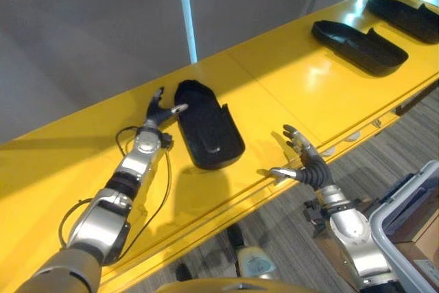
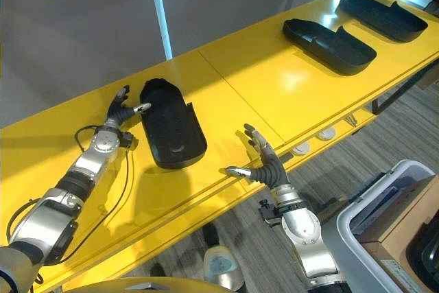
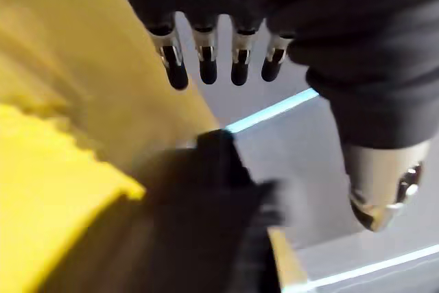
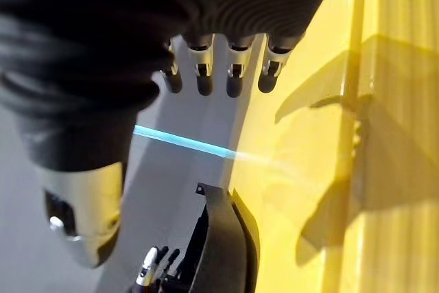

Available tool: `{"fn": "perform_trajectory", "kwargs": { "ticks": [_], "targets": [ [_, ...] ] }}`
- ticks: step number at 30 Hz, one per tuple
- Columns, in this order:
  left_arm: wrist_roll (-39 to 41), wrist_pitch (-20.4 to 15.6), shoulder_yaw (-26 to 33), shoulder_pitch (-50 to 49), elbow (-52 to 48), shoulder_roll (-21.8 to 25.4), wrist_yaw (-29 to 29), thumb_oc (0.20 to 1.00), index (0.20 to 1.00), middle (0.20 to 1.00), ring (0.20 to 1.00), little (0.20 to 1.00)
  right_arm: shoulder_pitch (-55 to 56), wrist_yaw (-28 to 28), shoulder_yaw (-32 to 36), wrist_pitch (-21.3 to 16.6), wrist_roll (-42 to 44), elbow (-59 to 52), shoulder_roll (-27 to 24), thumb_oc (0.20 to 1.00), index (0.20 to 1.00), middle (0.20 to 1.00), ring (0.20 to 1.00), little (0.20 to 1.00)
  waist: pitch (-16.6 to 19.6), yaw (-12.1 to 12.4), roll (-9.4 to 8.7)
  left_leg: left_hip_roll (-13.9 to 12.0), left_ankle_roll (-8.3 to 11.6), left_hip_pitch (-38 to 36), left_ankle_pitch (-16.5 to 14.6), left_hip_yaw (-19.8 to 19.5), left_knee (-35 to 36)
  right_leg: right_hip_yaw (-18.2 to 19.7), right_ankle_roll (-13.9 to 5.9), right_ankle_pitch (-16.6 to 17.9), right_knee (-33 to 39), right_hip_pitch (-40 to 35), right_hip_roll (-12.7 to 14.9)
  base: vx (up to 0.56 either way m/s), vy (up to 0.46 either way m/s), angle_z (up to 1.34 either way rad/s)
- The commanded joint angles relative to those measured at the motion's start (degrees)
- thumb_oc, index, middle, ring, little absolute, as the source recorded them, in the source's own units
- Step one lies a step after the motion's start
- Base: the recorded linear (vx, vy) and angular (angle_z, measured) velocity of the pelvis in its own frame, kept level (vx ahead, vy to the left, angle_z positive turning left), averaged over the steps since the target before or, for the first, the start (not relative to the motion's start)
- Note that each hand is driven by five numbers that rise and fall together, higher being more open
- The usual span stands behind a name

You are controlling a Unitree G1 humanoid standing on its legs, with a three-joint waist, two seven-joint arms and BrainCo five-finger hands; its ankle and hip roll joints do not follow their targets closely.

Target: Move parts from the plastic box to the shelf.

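A black moulded part lies on the yellow shelf, also seen in the right eye view as the black part. My left hand hovers beside its far left end, fingers straight and spread, thumb tip above the part's rim. My right hand hovers open at the shelf's front edge, to the right of the part and apart from it. The left wrist view shows straight fingers above the dark part. In the right wrist view, the part lies past the spread fingers.
Two more black parts lie further right along the shelf. A grey plastic box stands on the floor at the lower right. A grey wall with a light-blue stripe backs the shelf.
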State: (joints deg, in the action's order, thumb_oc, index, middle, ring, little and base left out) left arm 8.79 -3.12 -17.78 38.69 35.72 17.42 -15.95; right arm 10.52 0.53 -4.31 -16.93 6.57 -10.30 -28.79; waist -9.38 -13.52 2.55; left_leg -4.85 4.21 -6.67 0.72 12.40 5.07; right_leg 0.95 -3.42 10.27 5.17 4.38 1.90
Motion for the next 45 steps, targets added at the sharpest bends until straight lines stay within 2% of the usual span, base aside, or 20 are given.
{"fn": "perform_trajectory", "kwargs": {
  "ticks": [1, 6, 10, 14, 18, 20, 21, 24, 28, 36, 39, 42, 43, 44, 45],
  "targets": [
    [0.14, -3.52, 1.75, 5.68, 2.52, 2.88, -1.97, 1.0, 1.0, 1.0, 1.0, 1.0, -0.92, -1.19, 0.83, -1.45, -0.34, -2.44, -0.46, 1.0, 1.0, 1.0, 1.0, 1.0, 3.29, 0.52, -1.25, -2.06, 0.14, -2.43, -5.35, -2.51, -0.07, -1.42, -3.9, -9.13, -0.17, -4.86, 2.7, 0.0, 0.0, 0.0],
    [-5.72, -4.15, 4.92, 4.28, -6.82, 8.12, -5.97, 1.0, 1.0, 1.0, 1.0, 1.0, -2.22, -1.28, 1.86, -1.72, -0.81, -2.26, -1.12, 1.0, 1.0, 1.0, 1.0, 1.0, 4.67, 2.05, -1.55, -2.1, 0.12, -2.77, -5.47, -3.41, -0.07, -2.35, -3.83, -9.5, -0.17, -5.97, 2.95, -0.01, 0.001, 0.02],
    [-12.11, -5.9, 9.57, -2.88, -19.24, 10.67, -7.72, 1.0, 1.0, 1.0, 1.0, 1.0, -3.26, -1.1, 3.18, -2.31, -1.19, -2.44, -1.2, 1.0, 1.0, 1.0, 1.0, 1.0, 5.47, 3.43, -2.04, -2.13, 0.09, -3.05, -5.63, -4.16, -0.07, -3.21, -3.59, -9.91, -0.17, -6.82, 3.05, -0.01, 0.004, 0.14],
    [-16.0, -11.48, 16.03, -15.48, -32.78, 11.09, -6.5, 1.0, 1.0, 1.0, 1.0, 1.0, -4.04, 0.14, 5.42, -3.46, -0.48, -3.31, -1.22, 1.0, 1.0, 1.0, 1.0, 1.0, 6.09, 4.93, -3.17, -2.11, 0.02, -3.15, -5.4, -4.61, -0.07, -3.57, -3.24, -9.81, -0.29, -7.24, 3.2, -0.02, -0.006, 0.07],
    [-14.64, -16.97, 20.34, -31.03, -44.48, 8.69, -2.65, 1.0, 1.0, 1.0, 1.0, 1.0, -3.22, 0.39, 9.08, -4.46, 0.3, -2.98, -0.77, 1.0, 1.0, 1.0, 1.0, 1.0, 6.35, 6.76, -4.22, -2.03, -0.36, -3.24, -5.86, -5.33, -0.24, -4.02, -3.17, -9.97, -0.49, -7.76, 3.45, 0.03, 0.006, 0.06],
    [-14.56, -16.87, 20.48, -31.44, -44.78, 8.65, -2.5, 1.0, 1.0, 1.0, 1.0, 1.0, -3.08, 0.4, 8.95, -4.46, 0.29, -2.99, -0.81, 1.0, 1.0, 1.0, 1.0, 1.0, 6.53, 6.68, -4.04, -2.17, -0.35, -3.62, -6.48, -5.36, -0.2, -4.02, -3.28, -10.48, -0.42, -8.14, 3.32, 0.0, 0.004, 0.03],
    [-13.78, -18.39, 21.73, -37.24, -46.54, 7.91, -1.19, 1.0, 1.0, 1.0, 1.0, 1.0, -3.3, -0.12, 10.4, -4.88, 0.48, -2.73, -0.42, 1.0, 1.0, 1.0, 1.0, 1.0, 6.22, 7.9, -4.62, -1.91, -0.52, -3.19, -6.08, -5.74, -0.35, -4.35, -3.19, -10.06, -0.48, -8.07, 3.54, 0.01, 0.004, 0.09],
    [-10.84, -19.34, 23.16, -44.7, -48.0, 7.99, 1.96, 1.0, 1.0, 1.0, 1.0, 1.0, -2.74, -0.26, 11.71, -5.03, 0.3, -2.66, -0.49, 1.0, 1.0, 1.0, 1.0, 1.0, 5.84, 9.44, -5.16, -1.87, -0.71, -3.06, -6.56, -6.66, -0.49, -5.05, -3.28, -10.59, -0.43, -8.71, 3.59, 0.01, 0.005, 0.12],
    [-8.8, -19.7, 24.13, -46.35, -47.71, 7.94, 2.62, 1.0, 1.0, 1.0, 1.0, 1.0, -2.2, -0.51, 12.17, -5.08, -0.41, -2.9, -0.63, 1.0, 1.0, 1.0, 1.0, 1.0, 5.46, 10.11, -5.65, -1.82, -0.76, -2.52, -6.54, -7.5, -0.63, -5.62, -3.26, -10.69, -0.42, -8.8, 3.76, -0.01, 0.011, 0.17],
    [-9.24, -20.24, 24.21, -44.44, -48.33, 8.41, 2.3, 1.0, 1.0, 1.0, 1.0, 1.0, 0.37, 1.16, 13.07, -5.02, -1.16, -4.44, -1.3, 1.0, 1.0, 1.0, 1.0, 1.0, 4.76, 9.4, -6.2, -1.04, -1.28, -2.1, -6.61, -7.22, -0.29, -5.39, -3.91, -9.94, -0.39, -7.96, 4.58, -0.01, 0.026, 0.07],
    [-9.99, -20.31, 25.19, -45.53, -48.53, 8.58, 3.32, 1.0, 1.0, 1.0, 1.0, 1.0, 4.56, 3.57, 16.05, -4.96, -4.03, -7.04, -3.55, 1.0, 1.0, 1.0, 1.0, 1.0, 4.72, 8.59, -6.35, -0.68, -1.48, -2.11, -6.84, -6.67, -0.19, -4.79, -4.18, -9.66, -0.32, -7.55, 4.75, -0.02, 0.037, -0.05],
    [-9.99, -20.38, 25.88, -46.79, -49.24, 8.36, 4.19, 1.0, 1.0, 1.0, 1.0, 1.0, 8.26, 5.78, 18.96, -4.87, -2.81, -9.2, -5.01, 1.0, 1.0, 1.0, 1.0, 1.0, 4.42, 7.55, -6.45, -0.4, -1.72, -2.29, -7.11, -5.89, -0.14, -3.89, -4.58, -9.25, -0.25, -7.03, 4.93, -0.01, 0.04, -0.1],
    [-9.81, -20.26, 26.0, -46.86, -49.21, 8.26, 4.31, 1.0, 1.0, 1.0, 1.0, 1.0, 9.02, 6.63, 19.43, -4.83, -1.47, -9.53, -5.27, 0.548, 0.548, 0.548, 0.548, 0.548, 4.17, 7.09, -6.5, -0.26, -1.81, -2.22, -7.13, -5.49, -0.16, -3.41, -4.75, -8.99, -0.25, -6.64, 5.02, -0.05, 0.04, -0.24],
    [-9.86, -20.13, 26.21, -46.79, -49.15, 8.28, 4.49, 1.0, 1.0, 1.0, 1.0, 1.0, 9.81, 7.84, 19.88, -4.58, 0.18, -10.11, -5.19, 0.2, 0.2, 0.2, 0.2, 0.2, 4.05, 6.88, -6.48, -0.17, -1.9, -2.16, -7.15, -5.06, -0.15, -2.91, -4.91, -8.78, -0.24, -6.22, 5.09, -0.05, 0.048, -0.24],
    [-9.78, -20.05, 26.15, -46.67, -49.02, 8.31, 4.59, 1.0, 1.0, 1.0, 1.0, 1.0, 10.36, 9.13, 19.39, -4.53, 2.02, -10.4, -5.12, 0.2, 0.2, 0.2, 0.2, 0.2, 3.83, 6.54, -6.5, -0.1, -1.96, -2.12, -7.17, -4.75, -0.16, -2.6, -5.0, -8.61, -0.24, -5.93, 5.14, -0.04, 0.031, -0.25]
  ]
}}
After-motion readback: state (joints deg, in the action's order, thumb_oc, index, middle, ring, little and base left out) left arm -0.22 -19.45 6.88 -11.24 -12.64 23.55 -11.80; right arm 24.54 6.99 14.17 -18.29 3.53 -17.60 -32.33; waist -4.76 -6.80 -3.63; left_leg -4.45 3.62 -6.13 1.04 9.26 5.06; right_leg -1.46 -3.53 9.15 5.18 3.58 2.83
